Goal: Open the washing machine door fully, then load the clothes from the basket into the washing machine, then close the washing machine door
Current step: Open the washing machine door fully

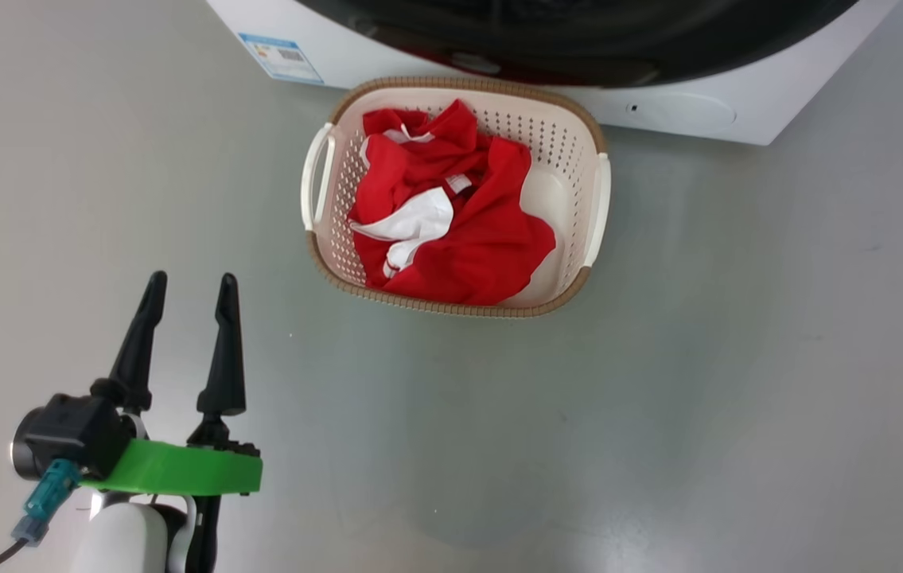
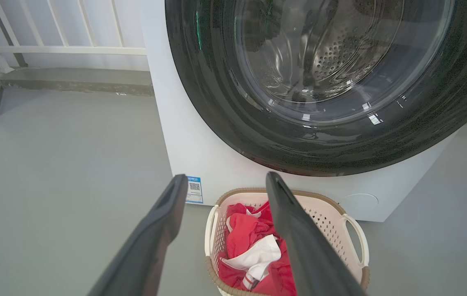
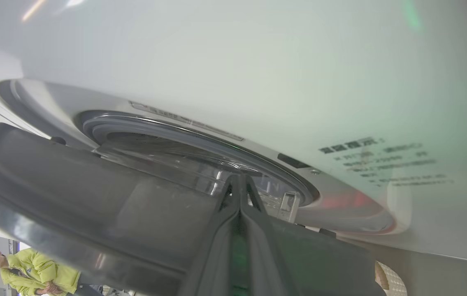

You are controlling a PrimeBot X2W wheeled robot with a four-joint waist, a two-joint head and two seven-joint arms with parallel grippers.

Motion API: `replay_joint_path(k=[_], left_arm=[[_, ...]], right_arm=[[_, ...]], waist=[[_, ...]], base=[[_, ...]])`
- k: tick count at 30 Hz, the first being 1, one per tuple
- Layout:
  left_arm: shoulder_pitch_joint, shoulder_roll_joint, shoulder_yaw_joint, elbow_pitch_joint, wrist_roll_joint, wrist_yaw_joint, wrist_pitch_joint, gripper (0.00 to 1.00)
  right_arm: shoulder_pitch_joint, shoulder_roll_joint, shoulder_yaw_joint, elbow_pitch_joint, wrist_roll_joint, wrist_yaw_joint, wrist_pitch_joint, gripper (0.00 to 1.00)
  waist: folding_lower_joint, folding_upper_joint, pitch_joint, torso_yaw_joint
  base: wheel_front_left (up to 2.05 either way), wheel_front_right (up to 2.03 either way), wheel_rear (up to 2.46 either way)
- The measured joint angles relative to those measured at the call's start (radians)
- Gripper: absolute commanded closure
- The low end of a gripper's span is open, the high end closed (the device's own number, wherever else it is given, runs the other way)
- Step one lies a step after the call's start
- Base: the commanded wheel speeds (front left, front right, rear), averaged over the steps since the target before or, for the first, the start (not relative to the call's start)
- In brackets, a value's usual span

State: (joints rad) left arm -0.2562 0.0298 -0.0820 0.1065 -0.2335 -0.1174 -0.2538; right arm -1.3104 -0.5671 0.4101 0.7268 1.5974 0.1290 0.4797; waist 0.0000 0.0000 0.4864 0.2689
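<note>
White boxy front-loading washing machine (image 2: 184,123), cut off by the top edge of the head view and by the top and right edges of the left wrist view. Its large round door with glossy black rim and bulging clear glass window (image 2: 217,102) occupies the upper right of the left wrist view, face-on, the perforated steel drum dimly legible through the glass. The head view gives just the door's dark lower arc. Edge-on in the right wrist view, the door stands ajar, a narrow gap parting its grey inner face at lower left from the white front panel above. Printed lettering at right there is too blurred to read. Small cream-white perforated plastic basket with a brown woven-look rim (image 1: 570,159), on the grey floor just before the machine, upper centre of the head view. Its near end is cut off in the left wrist view. Bright red clothes with white panels (image 1: 459,239), crumpled inside the basket, hiding most of its floor. Left gripper (image 1: 192,278), lower left of the head view: released, two dark fingers spread, holding nothing, well apart from the basket. Right gripper (image 3: 238,179): clenched, fingers pressed together, tips at the door gap; what they touch cannot be made out. Person in a yellow-green jacket (image 3: 31,271), lower left corner of the right wrist view. Round lower cap (image 1: 682,111) and blue label sticker (image 1: 280,57), on the machine's front.
</note>
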Motion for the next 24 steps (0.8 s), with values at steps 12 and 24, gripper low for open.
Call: replay_joint_path(k=[12, 24], left_arm=[[0.01, 0.0, 0.014, 0.013, 0.001, 0.0, 0.0, 0.0], [0.033, 0.0, 0.024, 0.018, 0.005, -0.001, 0.0, 0.0]], right_arm=[[0.107, 0.031, 0.004, -0.031, 0.05, 0.0, 0.102, 1.0], [0.182, 0.05, 0.002, -0.062, 0.077, 0.0, 0.139, 1.0]], waist=[[0.0, 0.0, -0.066, -0.03], [0.0, 0.0001, -0.112, -0.045]], base=[[0.0, 0.0, 0.0], [0.0, 0.0, 0.0]])
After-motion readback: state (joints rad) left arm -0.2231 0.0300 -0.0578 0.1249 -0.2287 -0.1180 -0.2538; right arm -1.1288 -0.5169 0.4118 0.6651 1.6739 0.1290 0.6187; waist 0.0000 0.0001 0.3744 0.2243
